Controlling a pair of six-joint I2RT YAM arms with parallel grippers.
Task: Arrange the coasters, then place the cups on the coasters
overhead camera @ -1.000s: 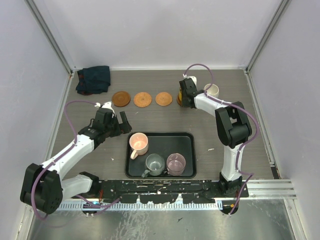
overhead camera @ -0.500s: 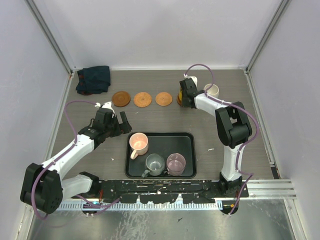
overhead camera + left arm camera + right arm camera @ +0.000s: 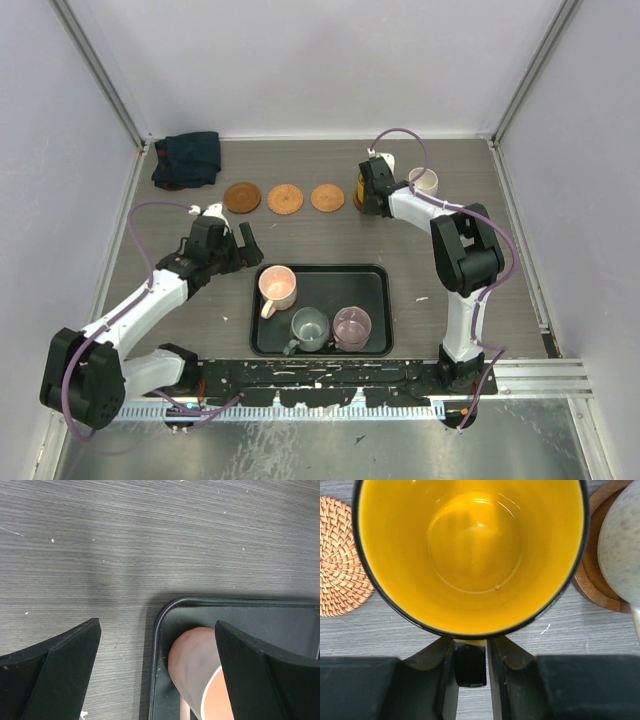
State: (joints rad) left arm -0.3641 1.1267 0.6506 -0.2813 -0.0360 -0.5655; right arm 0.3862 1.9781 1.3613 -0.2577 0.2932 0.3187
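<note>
Three coasters, two of them woven, lie in a row at the back of the table. To their right stands the yellow cup [image 3: 470, 550], and my right gripper [image 3: 470, 665] is shut on its dark handle; a brown coaster's edge shows under it. The gripper [image 3: 364, 192] hides most of that cup from above. A woven coaster [image 3: 340, 565] lies just left of it. The cream cup [image 3: 424, 181] stands on a dark brown coaster [image 3: 597, 587]. Pink [image 3: 278, 288], grey-teal [image 3: 309, 327] and mauve [image 3: 351, 326] cups sit in the black tray [image 3: 380, 300]. My left gripper [image 3: 157, 667] is open over the tray's corner, beside the pink cup [image 3: 197, 665].
A dark folded cloth [image 3: 187, 159] lies in the back left corner. The tray rim [image 3: 159, 630] runs between my left fingers. Walls close in the table on three sides.
</note>
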